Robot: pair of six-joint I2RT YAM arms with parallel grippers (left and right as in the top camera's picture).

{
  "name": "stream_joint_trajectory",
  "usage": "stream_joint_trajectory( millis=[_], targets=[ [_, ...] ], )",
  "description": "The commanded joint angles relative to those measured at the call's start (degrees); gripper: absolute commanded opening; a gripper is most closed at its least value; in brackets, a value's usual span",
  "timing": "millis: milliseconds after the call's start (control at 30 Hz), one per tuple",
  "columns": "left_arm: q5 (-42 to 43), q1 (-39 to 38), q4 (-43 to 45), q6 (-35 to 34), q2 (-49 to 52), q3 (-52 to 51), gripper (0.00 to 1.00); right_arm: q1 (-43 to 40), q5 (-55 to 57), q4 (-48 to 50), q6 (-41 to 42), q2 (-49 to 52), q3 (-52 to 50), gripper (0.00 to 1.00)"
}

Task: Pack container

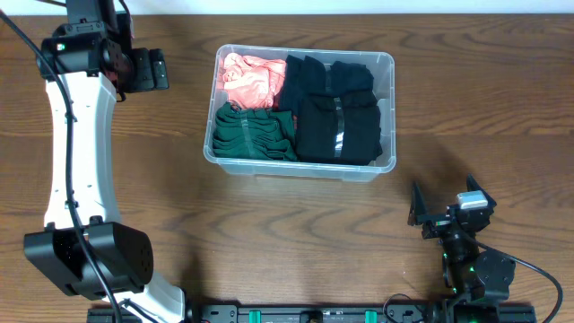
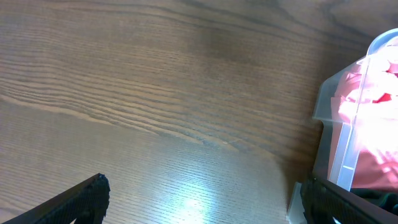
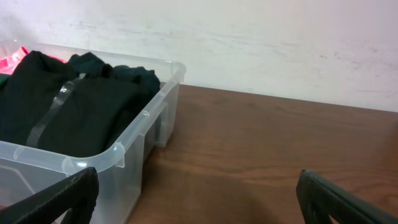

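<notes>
The clear plastic container stands at the table's middle back, filled with folded clothes: a pink piece, a dark green piece and two black pieces. My left gripper hovers open to the left of the container, with nothing between its fingers. In the left wrist view the container's pink corner shows at the right edge. My right gripper stands open near the front right, apart from the container. The right wrist view shows the container's wall and black clothes at left.
The wooden table surrounds the container. A white wall rises behind the table's far edge. The left arm's white link runs down the left side.
</notes>
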Motion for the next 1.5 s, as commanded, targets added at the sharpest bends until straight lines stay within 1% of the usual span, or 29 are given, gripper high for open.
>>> stream_joint_trajectory(
  millis=[0, 167, 267, 400, 500, 600, 700, 833, 900, 1167, 1467],
  targets=[
    [-0.28, 0.17, -0.17, -0.28, 0.37, -0.33, 0.98, 0.24, 0.31, -0.07, 0.31, -0.52, -0.2, 0.99],
    [-0.44, 0.2, -0.37, -0.11, 0.37, -0.33, 0.98, 0.24, 0.31, -0.07, 0.31, -0.52, -0.2, 0.99],
    [0.2, 0.33, -2.38, -0.81, -0.35, -0.33, 0.98, 0.24, 0.31, -0.07, 0.31, -0.52, -0.2, 0.99],
    [4.72, -0.44, -1.92, -1.75, -3.17, -0.35, 0.98, 0.24, 0.31, -0.07, 0.31, -0.52, -0.2, 0.99],
    [7.08, -1.55, 1.95, -1.55, -6.69, -1.6, 0.98, 0.24, 0.31, -0.07, 0.31, -0.52, -0.2, 0.99],
    [7.08, -3.26, 8.98, -1.55, -11.69, -5.86, 0.98, 0.24, 0.31, -0.07, 0.31, -0.52, -0.2, 0.99],
    [7.08, -4.61, 17.53, -1.55, -18.05, -13.25, 0.98, 0.24, 0.31, -0.07, 0.31, -0.52, -0.2, 0.99],
    [7.96, -5.42, 29.33, -1.57, -27.78, -26.16, 0.98, 0.24, 0.33, -0.07, 0.31, -0.52, -0.2, 0.99],
    [9.29, -5.4, 33.44, -1.62, -32.3, -32.13, 0.98, 0.24, 0.31, -0.07, 0.31, -0.5, -0.2, 0.99],
    [13.31, -5.42, 45.29, -1.79, -48.89, -52.68, 0.98, 0.24, 0.31, -0.07, 0.31, -0.5, -0.2, 0.99],
    [13.33, -5.57, 61.11, -1.79, -68.32, -76.59, 0.98, 0.24, 0.31, -0.07, 0.31, -0.5, -0.2, 0.99]
  ],
)
